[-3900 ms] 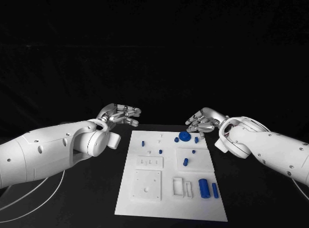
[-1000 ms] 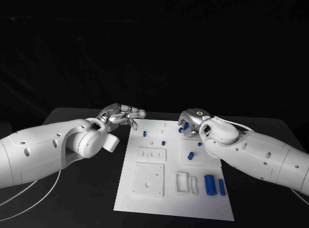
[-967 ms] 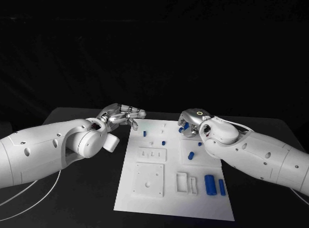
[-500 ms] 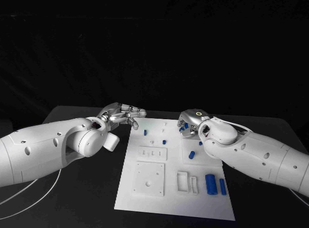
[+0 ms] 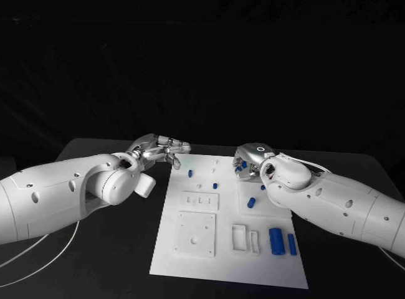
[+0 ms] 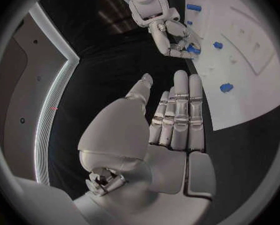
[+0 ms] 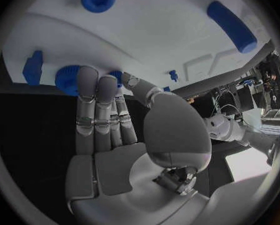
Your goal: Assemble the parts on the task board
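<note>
Fingers (image 7: 92, 92) of my right hand (image 5: 249, 163) pinch the blue knob (image 7: 67, 79) at the board's (image 5: 225, 261) far edge; left hand (image 5: 159, 149) hovers wide, empty.

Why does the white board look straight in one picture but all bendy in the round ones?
Head view: the task board has straight edges, lit bright against the black table. Left wrist view: the fisheye lens curves the board's edge beyond the left hand. Right wrist view: the board bulges like a dome beyond the right hand.

right robot hand (image 5: 249, 163) covers the blue part at the task board (image 5: 222, 265) far edge; its grip on it cannot be told. small pegs too tiny to identify.
</note>
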### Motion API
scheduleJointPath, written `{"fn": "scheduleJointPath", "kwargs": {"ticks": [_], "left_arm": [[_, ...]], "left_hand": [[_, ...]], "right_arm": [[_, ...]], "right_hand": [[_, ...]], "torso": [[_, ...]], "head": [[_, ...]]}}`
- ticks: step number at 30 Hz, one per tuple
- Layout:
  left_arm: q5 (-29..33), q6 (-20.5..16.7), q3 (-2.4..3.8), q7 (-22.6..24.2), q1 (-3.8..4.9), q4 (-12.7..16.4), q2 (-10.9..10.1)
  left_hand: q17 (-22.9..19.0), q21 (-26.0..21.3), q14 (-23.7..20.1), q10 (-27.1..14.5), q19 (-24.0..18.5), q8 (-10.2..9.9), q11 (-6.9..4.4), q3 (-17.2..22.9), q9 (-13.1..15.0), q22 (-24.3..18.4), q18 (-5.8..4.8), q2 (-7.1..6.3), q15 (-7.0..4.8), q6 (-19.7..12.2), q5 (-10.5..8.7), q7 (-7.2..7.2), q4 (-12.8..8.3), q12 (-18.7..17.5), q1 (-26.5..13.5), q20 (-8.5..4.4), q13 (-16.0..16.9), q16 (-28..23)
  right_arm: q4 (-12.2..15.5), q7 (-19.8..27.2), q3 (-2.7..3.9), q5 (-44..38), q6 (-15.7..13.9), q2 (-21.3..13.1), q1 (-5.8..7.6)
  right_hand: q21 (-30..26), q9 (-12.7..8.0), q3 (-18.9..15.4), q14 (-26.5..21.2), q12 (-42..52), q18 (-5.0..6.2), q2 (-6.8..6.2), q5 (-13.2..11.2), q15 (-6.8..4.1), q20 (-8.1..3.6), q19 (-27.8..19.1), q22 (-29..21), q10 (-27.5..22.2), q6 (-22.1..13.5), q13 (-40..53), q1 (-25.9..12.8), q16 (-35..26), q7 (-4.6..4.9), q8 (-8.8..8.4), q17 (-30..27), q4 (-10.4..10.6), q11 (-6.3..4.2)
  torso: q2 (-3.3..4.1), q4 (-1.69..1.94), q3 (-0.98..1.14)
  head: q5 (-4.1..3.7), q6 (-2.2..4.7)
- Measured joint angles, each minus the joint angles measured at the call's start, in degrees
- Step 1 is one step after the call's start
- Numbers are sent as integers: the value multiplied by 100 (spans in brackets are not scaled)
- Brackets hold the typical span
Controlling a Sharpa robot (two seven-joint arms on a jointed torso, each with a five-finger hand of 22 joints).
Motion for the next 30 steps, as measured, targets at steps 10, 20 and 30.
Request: {"fn": "scheduleJointPath", "kwargs": {"ticks": [10,20,30], "left_arm": [[-4,-3,0,-26,3,7,-6],[-2,-8,-1,-70,6,50,3],[29,-13,-1,-105,8,89,-5]], "left_hand": [[-12,24,-21,-41,-20,0,41,14,-1,-25,-4,-22,20,0,-23,0,53,0,19,20,0,0],[-19,24,-21,-42,-20,0,41,28,-1,-38,-30,-61,20,0,-23,0,98,0,-1,20,-1,0],[-21,24,-20,-42,-20,0,41,41,-2,-51,-32,-61,20,0,-23,0,111,0,-1,20,4,0]], "right_arm": [[75,-23,0,-12,-1,-57,-9],[148,-96,0,-61,-70,-59,-21],[247,-278,-6,-191,-316,-93,-33]], "right_hand": [[-38,-1,-34,0,0,-8,0,-156,0,0,0,160,0,0,0,0,0,0,0,0,67,0],[933,96,53,7,-2,-128,105,-268,-114,-107,19,1130,453,339,3,108,40,-109,19,21,-25,-61],[1047,197,201,11,6,-218,142,-290,-173,-188,-62,1486,494,544,5,145,18,-155,19,27,-131,-19]], "torso": [[5,-3,1],[12,0,-4],[12,15,-15]], "head": [[-3,12],[-23,36],[-53,74]]}}
